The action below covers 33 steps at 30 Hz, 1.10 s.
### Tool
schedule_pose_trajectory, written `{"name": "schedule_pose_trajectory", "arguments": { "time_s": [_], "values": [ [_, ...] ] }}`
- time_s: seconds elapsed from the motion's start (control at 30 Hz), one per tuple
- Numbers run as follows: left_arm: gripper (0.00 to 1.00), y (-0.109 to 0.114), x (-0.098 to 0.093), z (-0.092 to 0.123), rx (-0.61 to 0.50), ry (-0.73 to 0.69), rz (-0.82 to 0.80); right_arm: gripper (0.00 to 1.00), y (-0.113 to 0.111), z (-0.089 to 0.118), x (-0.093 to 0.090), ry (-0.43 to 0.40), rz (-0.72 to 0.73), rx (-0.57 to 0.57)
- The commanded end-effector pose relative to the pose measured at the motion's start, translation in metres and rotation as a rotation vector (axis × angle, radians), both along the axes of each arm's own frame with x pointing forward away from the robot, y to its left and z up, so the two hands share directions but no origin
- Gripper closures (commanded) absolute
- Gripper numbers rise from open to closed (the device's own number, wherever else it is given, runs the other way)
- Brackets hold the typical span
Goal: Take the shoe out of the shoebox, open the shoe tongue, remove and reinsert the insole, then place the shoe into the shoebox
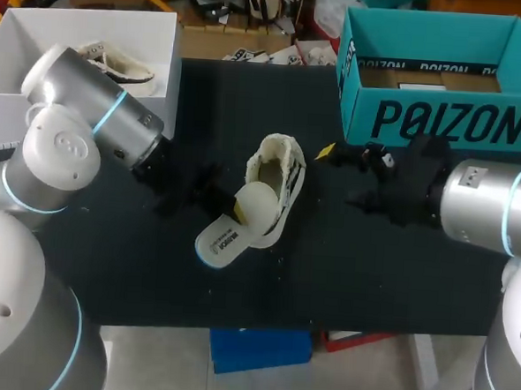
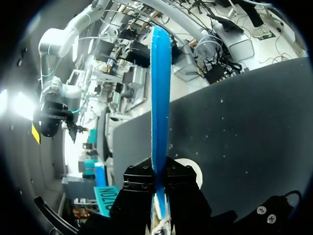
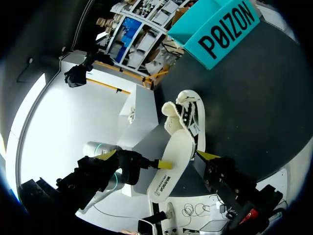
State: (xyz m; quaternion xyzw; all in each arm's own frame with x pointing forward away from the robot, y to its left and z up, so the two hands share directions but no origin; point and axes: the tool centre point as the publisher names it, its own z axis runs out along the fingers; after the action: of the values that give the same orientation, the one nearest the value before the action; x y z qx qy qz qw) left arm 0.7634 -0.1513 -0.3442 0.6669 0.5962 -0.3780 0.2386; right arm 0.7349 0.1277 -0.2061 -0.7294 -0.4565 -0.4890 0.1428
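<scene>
Insole [image 1: 227,239] fully out of shoe [image 1: 276,165], L claw [image 2: 157,176] pinching it; R claw [image 3: 156,155] wide open, empty.

Much of the hold on the insole [image 2: 160,93] is masked.
In the left wrist view the insole shows edge-on, and its near end disappears between the black fingers [image 2: 142,188] of the left gripper [image 2: 159,196], whose yellow tips are out of sight; a pale patch [image 2: 190,171] just behind that gripper is too little to name, and the teal shoebox [image 2: 105,199] is mostly covered by it. In the head view the left gripper merges into the dark table [image 1: 370,281], and the insole's front end covers part of the shoe [image 1: 284,165]. A second shoe [image 1: 127,63] in the white box [image 1: 23,30] is partly behind the left arm [image 1: 98,110]. The right wrist view cuts the shoebox off at its rim.
</scene>
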Motion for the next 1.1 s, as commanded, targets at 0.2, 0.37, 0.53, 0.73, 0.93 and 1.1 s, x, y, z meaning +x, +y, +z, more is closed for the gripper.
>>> {"name": "schedule_pose_trajectory", "arguments": {
  "time_s": [0.2, 0.37, 0.53, 0.73, 0.93, 1.1],
  "values": [
    [1.00, -0.012, 0.021, -0.006, 0.040, -0.008, -0.019, 0.00, -0.006, 0.001, 0.000, 0.026, 0.046, 0.009],
    [1.00, -0.018, 0.029, -0.011, 0.053, -0.009, -0.011, 0.00, -0.006, 0.001, 0.000, 0.026, 0.046, 0.009],
    [1.00, -0.024, 0.039, -0.017, 0.064, -0.008, 0.000, 0.00, -0.006, 0.001, 0.000, 0.026, 0.046, 0.009],
    [1.00, -0.032, 0.050, -0.023, 0.076, -0.029, 0.011, 0.00, -0.006, 0.001, 0.000, 0.026, 0.046, 0.009],
    [1.00, -0.041, 0.064, -0.030, 0.082, -0.057, 0.025, 0.00, -0.006, 0.001, 0.000, 0.026, 0.046, 0.009],
    [1.00, -0.047, 0.076, -0.034, 0.090, -0.068, 0.044, 0.00, -0.006, 0.001, 0.000, 0.026, 0.046, 0.009]
  ]
}}
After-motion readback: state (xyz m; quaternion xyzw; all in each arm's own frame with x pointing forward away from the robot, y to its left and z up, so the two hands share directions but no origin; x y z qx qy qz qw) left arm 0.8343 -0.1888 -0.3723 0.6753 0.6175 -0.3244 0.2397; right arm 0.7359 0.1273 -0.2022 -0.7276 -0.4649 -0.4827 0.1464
